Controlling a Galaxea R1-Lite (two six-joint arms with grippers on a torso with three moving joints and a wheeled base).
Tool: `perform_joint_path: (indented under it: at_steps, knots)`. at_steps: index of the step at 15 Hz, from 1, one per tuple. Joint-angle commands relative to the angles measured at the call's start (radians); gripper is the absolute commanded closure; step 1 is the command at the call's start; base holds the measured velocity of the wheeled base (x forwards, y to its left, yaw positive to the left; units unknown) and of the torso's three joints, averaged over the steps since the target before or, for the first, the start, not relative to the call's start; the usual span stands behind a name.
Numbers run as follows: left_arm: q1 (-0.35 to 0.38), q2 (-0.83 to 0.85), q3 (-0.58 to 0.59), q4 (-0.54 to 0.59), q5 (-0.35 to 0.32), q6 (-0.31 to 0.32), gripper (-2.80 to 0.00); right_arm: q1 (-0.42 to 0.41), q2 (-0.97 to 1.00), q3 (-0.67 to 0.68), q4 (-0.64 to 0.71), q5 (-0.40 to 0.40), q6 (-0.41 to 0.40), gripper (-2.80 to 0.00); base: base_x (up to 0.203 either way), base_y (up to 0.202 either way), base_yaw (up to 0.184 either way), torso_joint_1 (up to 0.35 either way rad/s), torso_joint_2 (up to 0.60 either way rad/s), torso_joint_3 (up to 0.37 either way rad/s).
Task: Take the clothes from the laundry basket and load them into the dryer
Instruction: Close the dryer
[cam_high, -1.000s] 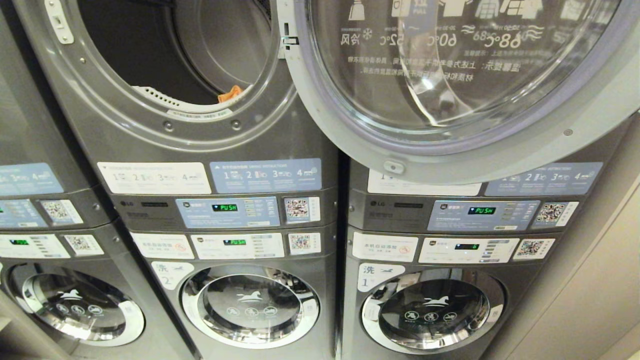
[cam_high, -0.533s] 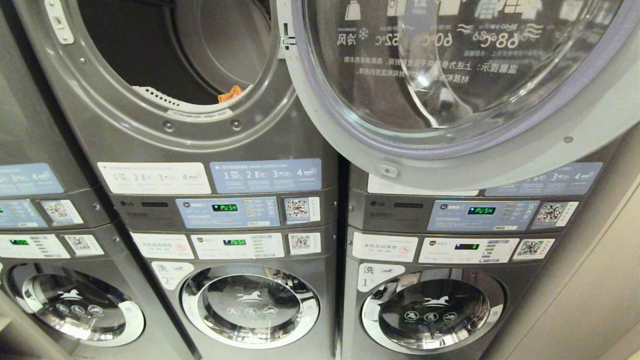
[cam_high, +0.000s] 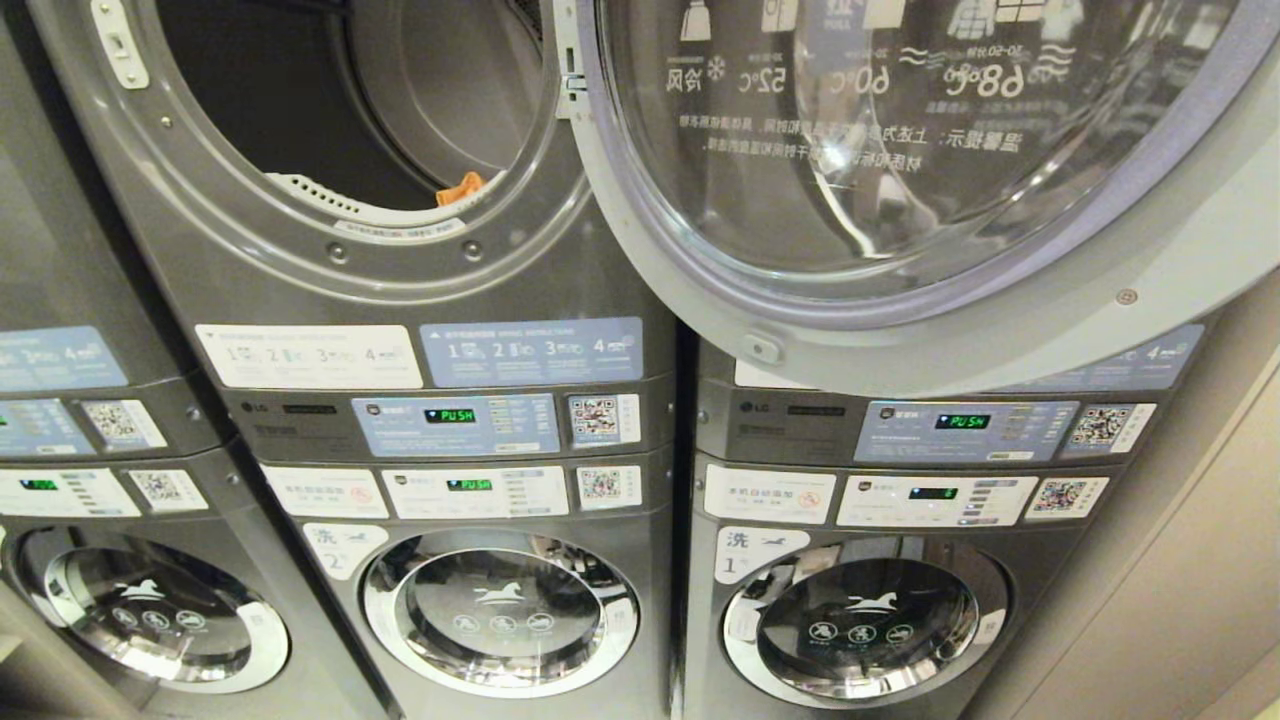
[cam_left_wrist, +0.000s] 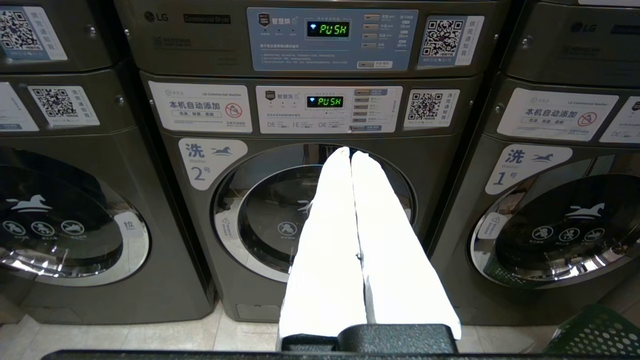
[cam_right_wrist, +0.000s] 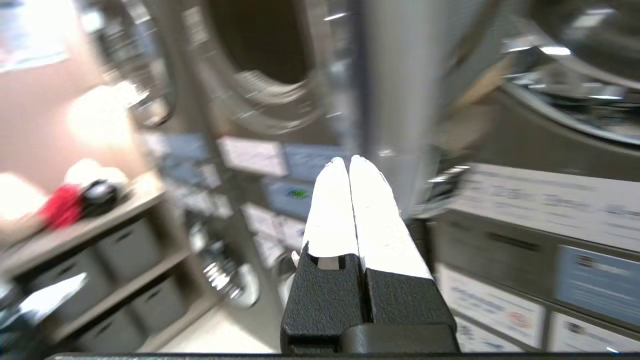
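Facing a bank of stacked grey LG machines, the head camera took in the dryer (cam_high: 350, 130) at upper left with its drum open and an orange scrap of clothing (cam_high: 461, 187) lying at the lower lip of the opening. Its round glass door (cam_high: 900, 180) was swung out to the right, overlapping the upper front of the neighbouring stack. Below the dryer sat its control panel (cam_high: 455, 424), the green display reading PUSH, and under that the washer marked 2 (cam_high: 500, 612), door shut; the washer marked 1 (cam_high: 865, 620) stood just beside it on the right.

Neither arm showed in the head view. The left gripper (cam_left_wrist: 350, 152) pointed level at the door of washer 2, white jaws pressed together and holding nothing. A corner of the green mesh laundry basket (cam_left_wrist: 595, 332) showed low beside washer 1 (its contents could not be seen).

The right gripper (cam_right_wrist: 348, 160) was raised toward the seam between the two stacks, jaws closed flat against each other and empty; its view was smeared. Off to one side stood a shelf unit (cam_right_wrist: 85, 240) with a red item (cam_right_wrist: 62, 205) on top.
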Motion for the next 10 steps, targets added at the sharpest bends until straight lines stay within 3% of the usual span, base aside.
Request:
perform_joint_path:
  at_steps: [1,5,7,9,10]
  knots:
    - [0.000,0.002,0.000,-0.001,0.000,0.000,0.00,0.027,-0.014,-0.002,-0.003,0.056,0.006,0.00,0.000,0.000,0.000,0.000,0.00,0.000]
    - [0.000,0.002,0.000,-0.001,0.000,0.000,0.00,0.032,-0.035,0.004,0.050,0.027,-0.001,0.00,0.000,0.000,0.000,0.000,0.00,0.000]
    - [0.000,0.002,0.000,-0.001,0.000,0.000,0.00,0.004,-0.058,-0.021,0.189,-0.128,-0.070,0.00,0.000,0.000,0.000,0.000,0.00,0.000]
    - [0.000,0.002,0.000,-0.001,0.000,0.000,0.00,-0.010,-0.043,-0.053,0.310,-0.364,-0.205,0.00,0.000,0.000,0.000,0.000,0.00,0.000]
    - [0.000,0.002,0.000,-0.001,0.000,0.000,0.00,-0.011,-0.026,-0.064,0.335,-0.481,-0.236,0.00,0.000,0.000,0.000,0.000,0.00,0.000]
